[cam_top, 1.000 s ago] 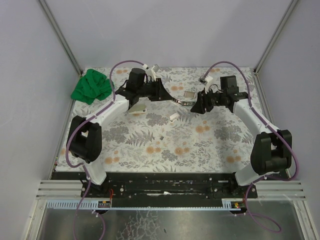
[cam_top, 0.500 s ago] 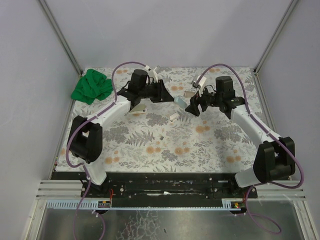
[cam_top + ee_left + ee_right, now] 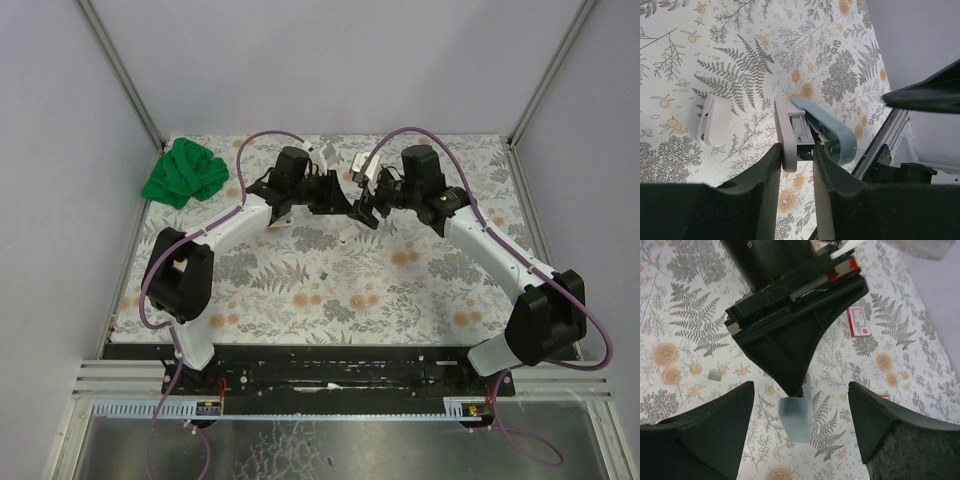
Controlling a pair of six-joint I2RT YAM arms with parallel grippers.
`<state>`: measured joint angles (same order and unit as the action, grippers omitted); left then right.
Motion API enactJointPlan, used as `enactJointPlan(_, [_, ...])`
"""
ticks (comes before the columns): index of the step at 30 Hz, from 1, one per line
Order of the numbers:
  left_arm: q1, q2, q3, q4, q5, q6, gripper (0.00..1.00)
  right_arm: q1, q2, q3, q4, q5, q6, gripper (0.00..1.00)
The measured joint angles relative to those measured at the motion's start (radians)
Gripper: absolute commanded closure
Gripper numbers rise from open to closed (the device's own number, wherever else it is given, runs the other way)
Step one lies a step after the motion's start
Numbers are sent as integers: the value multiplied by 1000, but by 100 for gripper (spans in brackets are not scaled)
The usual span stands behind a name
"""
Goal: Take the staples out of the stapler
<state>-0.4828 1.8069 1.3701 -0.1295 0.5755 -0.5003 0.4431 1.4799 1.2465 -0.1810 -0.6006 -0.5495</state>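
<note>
- Setting: a table (image 3: 400, 290) under a floral cloth, boxed in by plain pale walls.
- The left gripper (image 3: 796, 157) is clamped on the stapler (image 3: 830, 132). Its two fingers pinch the rear end of the pale base, and the blue-grey top arm is swung up off the base, so the magazine channel is exposed.
- The right gripper (image 3: 800, 390) has its jaws spread wide with nothing in them. The stapler's blue-grey nose hangs in the gap, untouched on both sides.
- The staples (image 3: 715, 375) show as a tiny silvery-grey bit lying loose on the cloth, well off to one side of the stapler. Can't tell whether any strip is left in the channel, it's too small to make out.
- Handling guess: a staple strip weighs next to nothing, is stiff but snaps easily, and is slick metal. Probably best pinched across its long sides with the fingertips, gently, or it pops out.
- Further out: a small white stapler (image 3: 712, 122) lies on its side near the held one, and a red-and-white box (image 3: 858, 321) sits beyond it.
- A green cloth (image 3: 185, 172) is bunched in the far left corner.
</note>
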Motion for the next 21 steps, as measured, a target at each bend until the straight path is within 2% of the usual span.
enactJointPlan(6, [-1, 0, 0, 0, 1, 2, 100, 26, 36, 0, -51, 45, -57, 26])
enactJointPlan(11, [-1, 0, 0, 0, 2, 2, 100, 38, 67, 0, -81, 88, -90, 37])
enactJointPlan(17, [-1, 0, 0, -1, 6, 8, 100, 43, 100, 0, -117, 129, -122, 66])
enactJointPlan(19, [-1, 1, 0, -2, 8, 11, 100, 43, 100, 0, -118, 136, -127, 79])
enactJointPlan(21, [-1, 1, 0, -2, 10, 12, 99, 44, 99, 0, -115, 137, -130, 97])
